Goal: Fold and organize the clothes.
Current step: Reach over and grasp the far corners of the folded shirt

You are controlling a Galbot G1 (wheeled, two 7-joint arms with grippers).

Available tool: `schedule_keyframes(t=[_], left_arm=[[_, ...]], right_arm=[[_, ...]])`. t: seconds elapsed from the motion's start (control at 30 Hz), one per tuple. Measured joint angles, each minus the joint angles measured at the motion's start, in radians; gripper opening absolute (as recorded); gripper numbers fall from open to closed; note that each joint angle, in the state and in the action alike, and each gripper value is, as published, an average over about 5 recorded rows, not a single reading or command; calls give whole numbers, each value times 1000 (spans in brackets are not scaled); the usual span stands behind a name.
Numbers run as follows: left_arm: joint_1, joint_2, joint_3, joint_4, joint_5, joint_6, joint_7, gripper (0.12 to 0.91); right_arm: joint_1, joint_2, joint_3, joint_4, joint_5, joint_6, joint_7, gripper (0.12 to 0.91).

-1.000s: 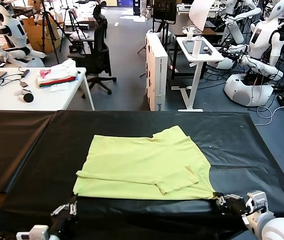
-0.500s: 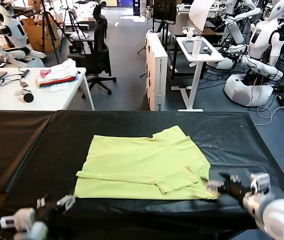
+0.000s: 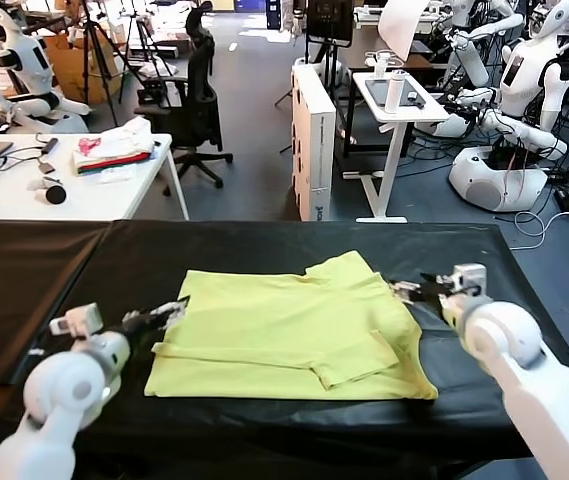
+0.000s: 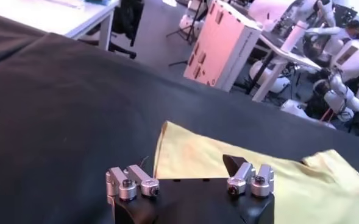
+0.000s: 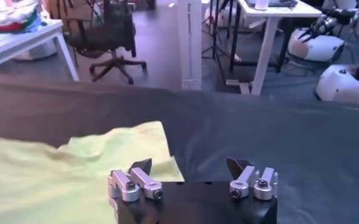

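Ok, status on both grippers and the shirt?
Left gripper and right gripper open, at shirt's sides. Shirt part-folded on table. Nothing in the way.

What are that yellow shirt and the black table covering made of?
T-shirt: looks like thin, soft knit fabric, matte; it lies limp with soft creases. Table cover: probably plastic or coated sheeting; smooth, faintly shiny, with a seam showing.

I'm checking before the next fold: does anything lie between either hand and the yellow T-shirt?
Nothing visible does. The left hand hangs open at the T-shirt's left edge, and the right hand hangs open at its right edge near the far sleeve. Only bare black table cover surrounds the shirt.
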Motion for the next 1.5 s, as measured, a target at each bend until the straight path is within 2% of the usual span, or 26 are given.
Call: schedule_keyframes(t=[0.33, 0.63, 0.73, 0.8, 0.9, 1.07, 1.2, 1.3, 1.5], left_arm=[[-229, -17, 126, 262, 97, 0, 81, 907], [-286, -40, 155, 369, 160, -2, 123, 907], [-287, -40, 155, 377, 164, -4, 125, 907], [-285, -40, 155, 377, 165, -5, 126, 895], [-281, -40, 155, 377, 167, -5, 127, 789], [-273, -37, 155, 376, 174, -5, 126, 474], [-264, -35, 155, 373, 193, -5, 138, 280], [-256, -34, 156, 370, 203, -5, 147, 228], [-252, -32, 156, 363, 203, -3, 151, 196]], right_arm=[[43, 53, -39, -105, -36, 0, -22, 907], [60, 83, -51, -140, -57, 0, -36, 899], [62, 85, -54, -143, -58, 0, -38, 825], [63, 85, -57, -145, -57, 0, -39, 735], [66, 85, -59, -148, -57, 0, -42, 617], [67, 85, -60, -153, -57, 0, -44, 434], [66, 86, -60, -156, -57, 0, -46, 212], [64, 86, -58, -156, -57, 0, -49, 142], [55, 85, -50, -145, -56, 0, -58, 139]])
